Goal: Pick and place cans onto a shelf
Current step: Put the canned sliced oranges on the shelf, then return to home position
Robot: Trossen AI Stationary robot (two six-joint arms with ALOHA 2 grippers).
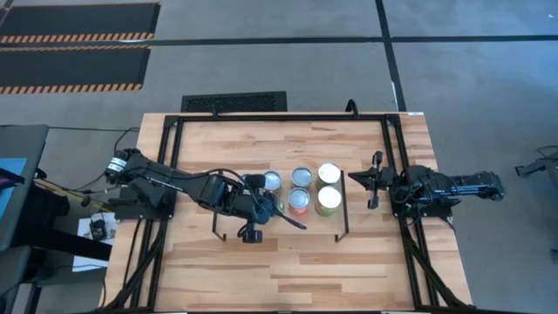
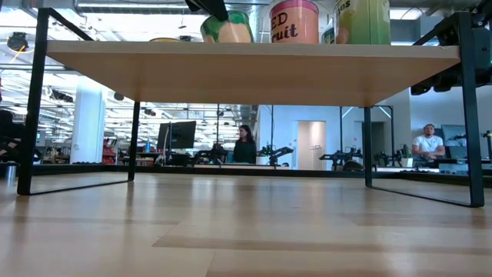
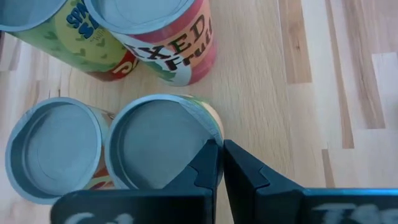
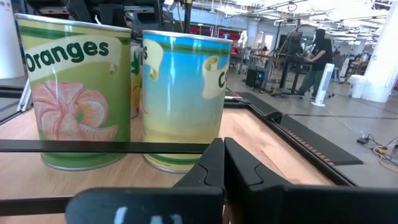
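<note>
Closest to the lens in the left wrist view: the left claw (image 3: 221,163), fingers pressed together, nothing held between them. The tips sit just over the rim of the near can (image 3: 158,142); we cannot tell whether they touch it.

Left arm: it reaches in from the left edge of the tabletop (image 1: 305,270) and ends over the left end of the shelf (image 2: 231,73).

Cans, left to right: we count six cans (image 1: 301,176) from above, all on the shelf. One pair stands at the left, beside the left claw, then two pairs follow. We see none loose on the tabletop. The left wrist view shows four of them packed close: the near can, a second silver top (image 3: 55,148) touching it, the mixed fruit can (image 3: 171,40) and a yellow-green can (image 3: 59,31) beyond.

Orientation: every can stands upright, long axis vertical, silver top up. The low view confirms the bases sit flat on the shelf board.

Key relation: the near can lies directly ahead of and below the left claw, so the left arm is much the nearer. Our judgement is that this can is already placed. The claw should lift straight up to clear, since a sideways move risks nudging the neighbours.

Right arm: it waits just off the right end of the shelf. The right claw (image 4: 222,163) is closed and empty, level with the oranges can (image 4: 74,93) and the blue can (image 4: 183,93).
</note>
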